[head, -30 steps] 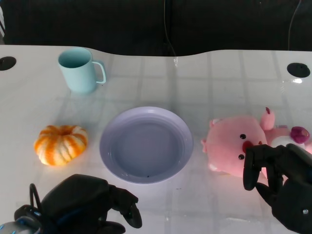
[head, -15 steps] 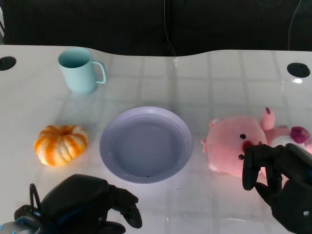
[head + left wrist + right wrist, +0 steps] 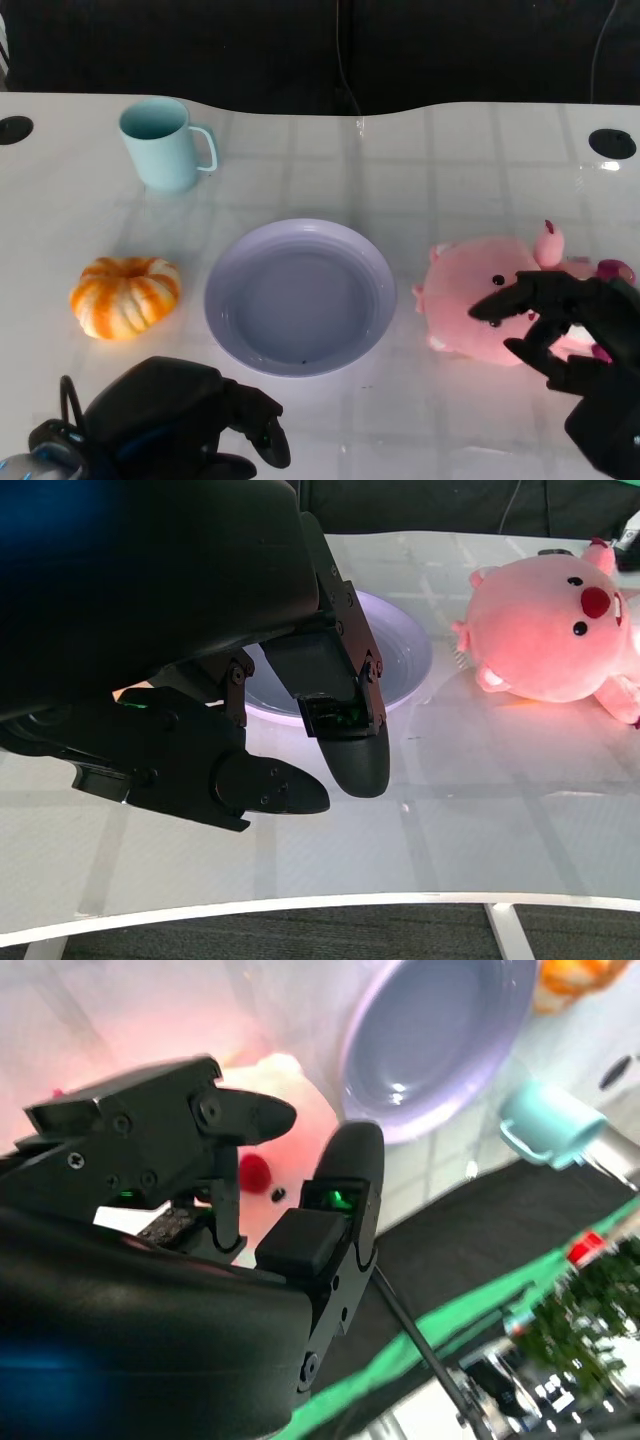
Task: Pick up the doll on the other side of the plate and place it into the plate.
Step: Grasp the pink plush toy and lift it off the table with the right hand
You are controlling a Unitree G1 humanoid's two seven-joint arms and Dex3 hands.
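Observation:
The pink plush doll lies on its back on the table, right of the lilac plate. My right hand reaches over the doll's face from the near right, fingers spread apart above it and holding nothing. The right wrist view shows those fingers apart, with the doll's red nose between them and the plate beyond. My left hand stays near the front edge, fingers open and holding nothing. From the left wrist, the doll lies right of the plate.
A teal mug stands at the back left. An orange-and-white pumpkin sits left of the plate. Two round black holes mark the table's far corners. The table's back edge meets a dark backdrop.
My right hand's fingers have uncurled and stretched forward and left over the doll's face. The doll, plate and left hand have not moved.

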